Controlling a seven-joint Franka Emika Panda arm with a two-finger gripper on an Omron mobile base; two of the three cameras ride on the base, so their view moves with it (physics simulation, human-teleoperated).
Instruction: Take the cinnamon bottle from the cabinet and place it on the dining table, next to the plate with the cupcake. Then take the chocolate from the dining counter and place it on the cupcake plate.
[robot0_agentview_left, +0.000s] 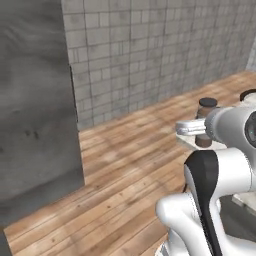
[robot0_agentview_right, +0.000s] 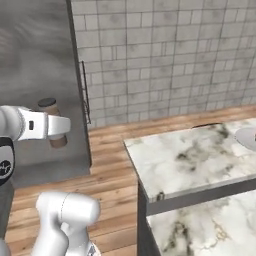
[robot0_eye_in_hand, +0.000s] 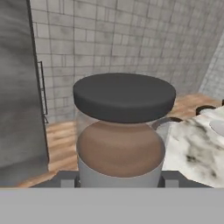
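One item is in transit: the cinnamon bottle (robot0_eye_in_hand: 120, 131) sits between the fingers of the gripper (robot0_eye_in_hand: 120, 177), upright, dark cap on top. The hand view shows the jaws part-closed against its lower body, one finger base on each side, so I record a firm hold on the bottle and nothing else. In the left base view the bottle (robot0_agentview_left: 206, 120) stands clear of any surface, carried in the air above the wooden floor; the right base view puts it (robot0_agentview_right: 54, 127) in front of a tall grey panel.

Step in hand, by my judgement: the first half of the task, the carry from cabinet to table. The bottle is out of storage but not yet set down.

The dining table (robot0_agentview_right: 190, 160) lies to the robot's right, its marble top well apart from the bottle. A pale round rim at the table's far right edge is probably the plate (robot0_agentview_right: 247, 137); only a sliver shows, and whether a cupcake rests on it cannot be told. The chocolate is not identified.

Next move, as I assess it: swing the bottle across over the marble, keep it upright, lower it to stand just beside that rim without touching it, then release.

Contents: the bottle holds reddish-brown powder, filling most of its body.
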